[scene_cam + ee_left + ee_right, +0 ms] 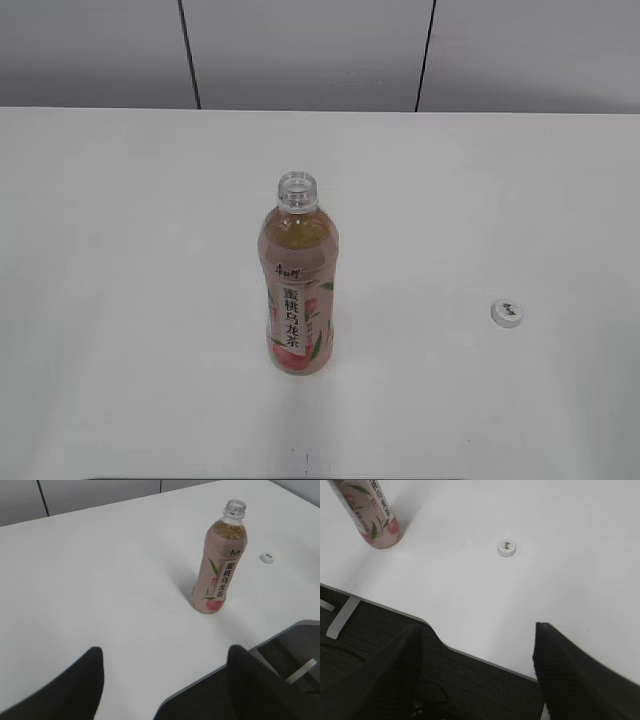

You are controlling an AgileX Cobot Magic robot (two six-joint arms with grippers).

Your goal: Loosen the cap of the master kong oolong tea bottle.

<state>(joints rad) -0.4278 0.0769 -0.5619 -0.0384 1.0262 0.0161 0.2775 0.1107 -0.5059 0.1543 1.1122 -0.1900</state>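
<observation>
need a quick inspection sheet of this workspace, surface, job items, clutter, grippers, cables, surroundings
surface: white table, bare apart from the two job items; its near edge shows in both wrist views.
bottle: master kong oolong tea bottle stands upright near the table's middle, neck open, tea inside.
cap: cap is off the bottle, lying flat on the table to its right, logo up, well apart from it.
clutter: nothing seen.
grippers: left gripper and right gripper are both open and empty, back at the near table edge, touching nothing.
cables: a thin dark cable below the table's near edge.
surroundings: pale wall panels with dark seams behind the table; dark floor below its near edge.
</observation>
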